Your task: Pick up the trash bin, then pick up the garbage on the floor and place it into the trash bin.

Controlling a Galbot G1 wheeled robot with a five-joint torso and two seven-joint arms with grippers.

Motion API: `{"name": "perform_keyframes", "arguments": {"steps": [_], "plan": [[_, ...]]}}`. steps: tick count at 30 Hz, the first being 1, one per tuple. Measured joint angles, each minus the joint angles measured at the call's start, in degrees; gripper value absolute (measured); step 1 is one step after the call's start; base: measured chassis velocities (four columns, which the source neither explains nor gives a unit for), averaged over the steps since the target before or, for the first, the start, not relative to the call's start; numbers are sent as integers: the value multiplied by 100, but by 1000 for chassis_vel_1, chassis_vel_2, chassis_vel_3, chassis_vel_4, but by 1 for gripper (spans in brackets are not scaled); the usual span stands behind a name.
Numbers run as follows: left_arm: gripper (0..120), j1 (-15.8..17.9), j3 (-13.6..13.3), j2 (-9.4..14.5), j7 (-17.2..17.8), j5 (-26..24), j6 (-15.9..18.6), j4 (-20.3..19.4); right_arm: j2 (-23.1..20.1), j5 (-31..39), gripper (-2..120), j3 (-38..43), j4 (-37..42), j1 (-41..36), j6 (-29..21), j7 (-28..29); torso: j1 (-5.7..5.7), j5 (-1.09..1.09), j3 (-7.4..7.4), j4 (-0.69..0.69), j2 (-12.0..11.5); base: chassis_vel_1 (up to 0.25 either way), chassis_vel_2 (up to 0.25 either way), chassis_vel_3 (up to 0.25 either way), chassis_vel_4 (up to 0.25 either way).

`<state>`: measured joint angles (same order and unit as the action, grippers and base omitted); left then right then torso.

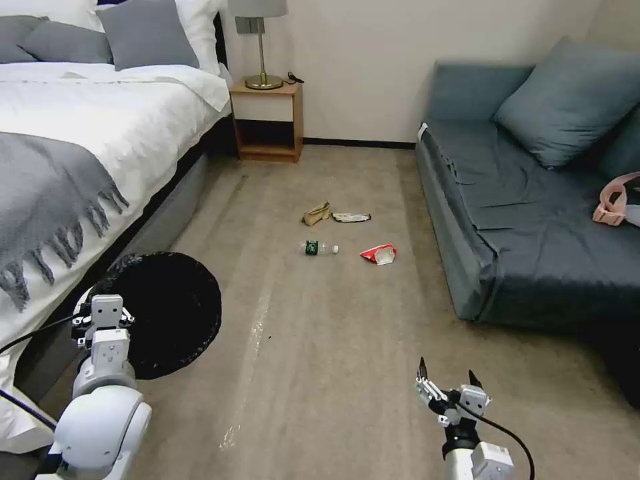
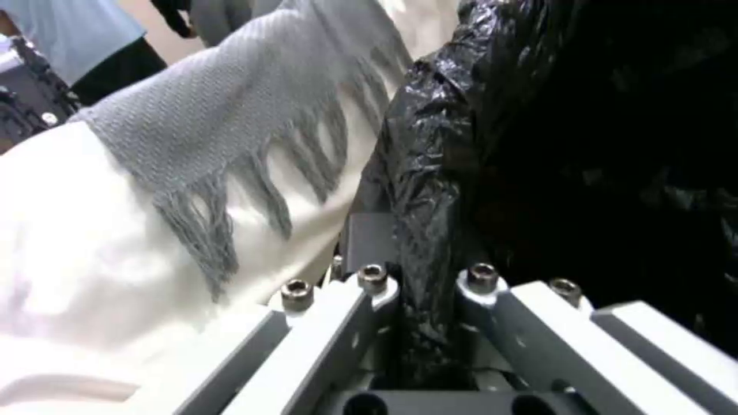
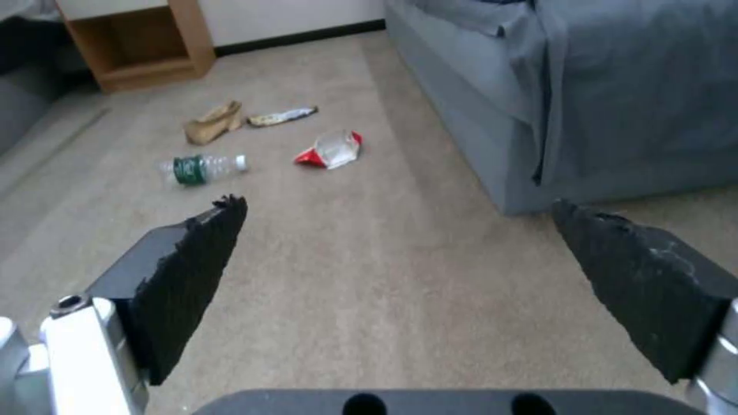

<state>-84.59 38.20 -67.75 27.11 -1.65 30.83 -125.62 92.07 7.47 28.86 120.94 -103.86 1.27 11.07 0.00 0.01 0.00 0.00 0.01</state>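
Observation:
The trash bin [image 1: 170,313], lined with a crinkly black bag [image 2: 584,144], hangs tilted at the lower left beside the bed, its mouth facing me. My left gripper [image 1: 107,307] is shut on its bagged rim [image 2: 426,288]. The garbage lies mid-floor ahead: a clear bottle with a green label [image 1: 318,248] [image 3: 202,169], a red-white packet [image 1: 379,254] [image 3: 331,151], a tan paper bag [image 1: 317,213] [image 3: 213,122] and a snack wrapper [image 1: 351,217] [image 3: 281,116]. Well short of them, my right gripper [image 1: 448,381] [image 3: 396,203] hovers open over the carpet, holding nothing.
A bed [image 1: 73,127] with a fringed grey throw [image 2: 230,132] runs along the left. A wooden nightstand [image 1: 267,120] with a lamp stands at the far wall. A blue-grey sofa [image 1: 533,220] fills the right, with a pink strappy object [image 1: 613,200] on it. Carpet lies between them.

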Motion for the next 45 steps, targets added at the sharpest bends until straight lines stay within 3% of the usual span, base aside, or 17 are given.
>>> {"name": "perform_keyframes", "arguments": {"steps": [11,45], "plan": [[3,-138,28,-72,-341,218,-423,-176,-115,124,100,71,23,69,-13,-58,0,0,0,0,0,0,0,0,0],[3,-193,78,-129,-306,237,-608,-44,-14,103,100,114,-231,160,120,-88,0,-1,1,0,-1,-21,21,21,-21]]}}
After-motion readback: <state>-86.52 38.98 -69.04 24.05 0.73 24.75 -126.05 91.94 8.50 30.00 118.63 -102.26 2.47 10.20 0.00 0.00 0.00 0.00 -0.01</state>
